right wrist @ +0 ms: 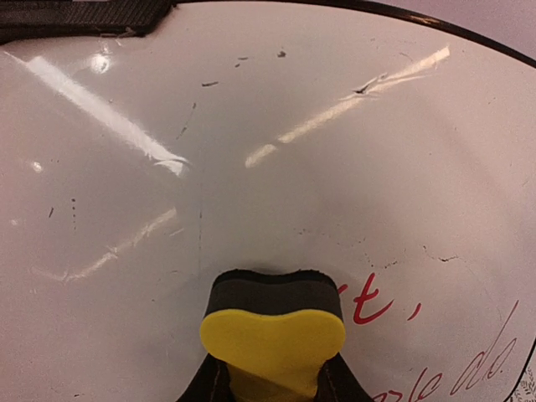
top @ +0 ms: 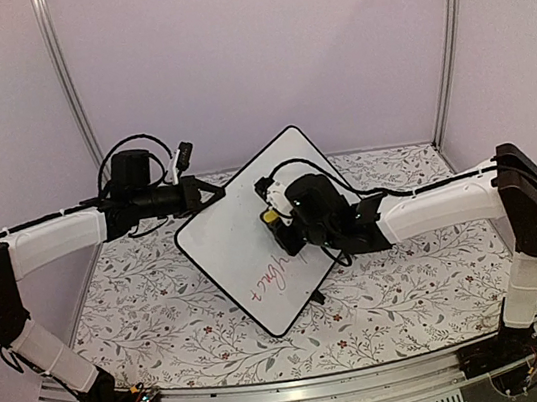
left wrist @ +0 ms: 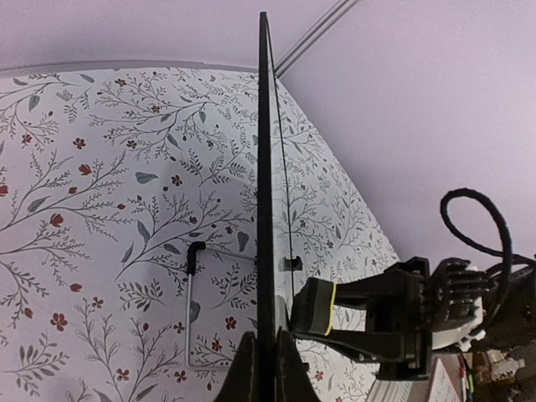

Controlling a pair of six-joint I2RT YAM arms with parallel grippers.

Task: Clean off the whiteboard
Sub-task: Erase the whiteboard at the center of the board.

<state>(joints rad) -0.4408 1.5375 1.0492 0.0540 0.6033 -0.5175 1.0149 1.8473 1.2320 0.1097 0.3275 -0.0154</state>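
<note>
Table: the flower-patterned table (top: 142,301) carries the whiteboard (top: 233,237), which stands across its middle, propped up at a slant.
Near end of board: red handwriting (top: 271,273) covers this part; it is not wiped yet.
Right gripper: the right gripper (top: 281,227) has its jaws narrow, clamped on a yellow-backed eraser (right wrist: 272,322) whose dark pad lies against the board face, just beside the first red letters.
Middle and far face: mostly clean and glossy in the right wrist view, with only small dark specks and faint smears.
Far edge: the left gripper (left wrist: 260,368) pinches the board's thin black rim with its jaws closed tight, steadying it.
Progress: judged roughly half done; the far portion looks cleared, while the red lines at the near end and the stray specks are left.
</note>
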